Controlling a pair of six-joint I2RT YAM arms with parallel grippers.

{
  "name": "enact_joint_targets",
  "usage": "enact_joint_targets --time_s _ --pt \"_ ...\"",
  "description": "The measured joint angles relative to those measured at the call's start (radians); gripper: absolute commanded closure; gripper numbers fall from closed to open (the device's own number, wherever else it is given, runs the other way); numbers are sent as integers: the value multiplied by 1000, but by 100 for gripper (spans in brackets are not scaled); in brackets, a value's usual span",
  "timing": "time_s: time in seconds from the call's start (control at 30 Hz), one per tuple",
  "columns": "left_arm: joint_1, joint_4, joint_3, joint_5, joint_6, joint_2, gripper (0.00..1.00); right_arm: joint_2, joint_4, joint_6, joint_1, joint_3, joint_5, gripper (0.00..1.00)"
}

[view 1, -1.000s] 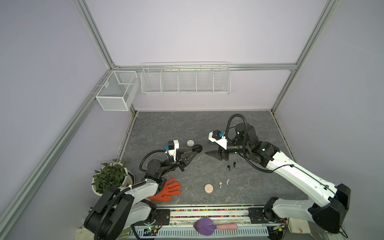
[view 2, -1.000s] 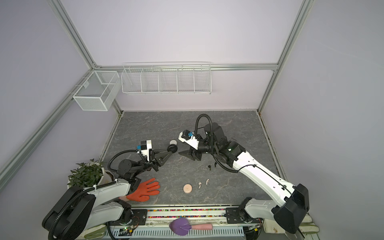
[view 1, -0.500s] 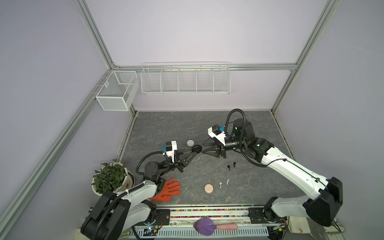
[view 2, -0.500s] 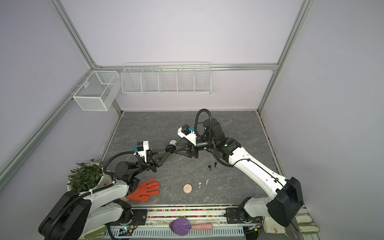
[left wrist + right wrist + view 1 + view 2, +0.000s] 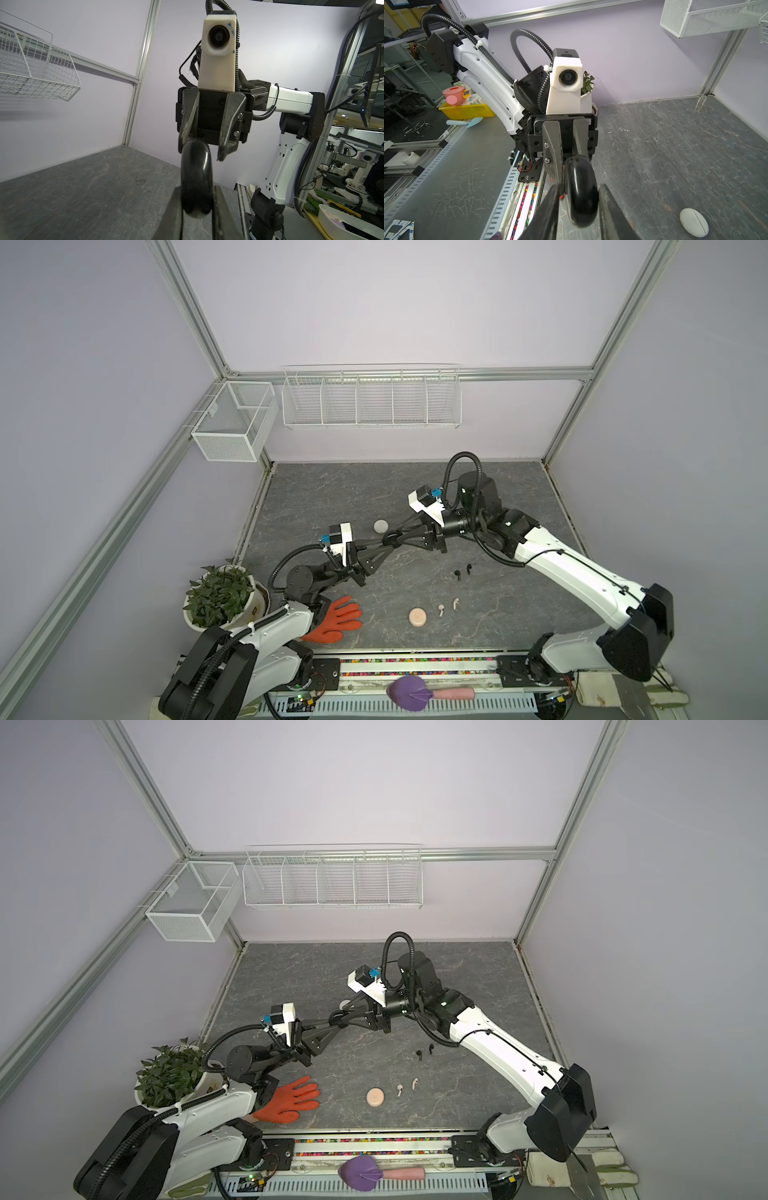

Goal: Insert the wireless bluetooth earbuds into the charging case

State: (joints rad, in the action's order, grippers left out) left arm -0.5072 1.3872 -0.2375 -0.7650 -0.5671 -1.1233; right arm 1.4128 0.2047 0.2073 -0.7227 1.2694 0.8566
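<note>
The right gripper has reached the black case clenched by the left gripper; its jaws, still apart, narrow, likely to open it.

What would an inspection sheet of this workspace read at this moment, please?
Surface: grey tabletop, no spill seen.
Job's things: black case held in the air; white case and pink case on the tabletop; black earbuds and pale earbuds lying loose in two pairs.
Clutter: orange glove, potted plant, purple scoop on the front rail.
Grippers: left gripper shut on the black case; right gripper open, straddling it, one finger apart from it.
Cables: black hoses looped at both wrists, no snag seen.
Surroundings: white wire baskets on the walls.
</note>
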Motion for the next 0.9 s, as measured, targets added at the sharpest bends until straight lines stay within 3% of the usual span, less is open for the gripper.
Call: enact_joint_targets --time_s 0.4,0.43,0.57,0.67,0.9 --pt "-5 -8 0 -23 -3 13 100 14 53 34 -11 24 14 76" --pt "-5 -12 0 -23 -3 18 97 14 56 36 -11 25 15 77" --pt "-5 -36 0 -26 2 31 67 14 68 43 -12 28 15 79" --pt "-4 -58 -1 -15 5 37 56 14 87 48 -19 29 17 80" --pt "-19 -105 -16 -19 37 41 53 14 136 55 -23 53 13 83"
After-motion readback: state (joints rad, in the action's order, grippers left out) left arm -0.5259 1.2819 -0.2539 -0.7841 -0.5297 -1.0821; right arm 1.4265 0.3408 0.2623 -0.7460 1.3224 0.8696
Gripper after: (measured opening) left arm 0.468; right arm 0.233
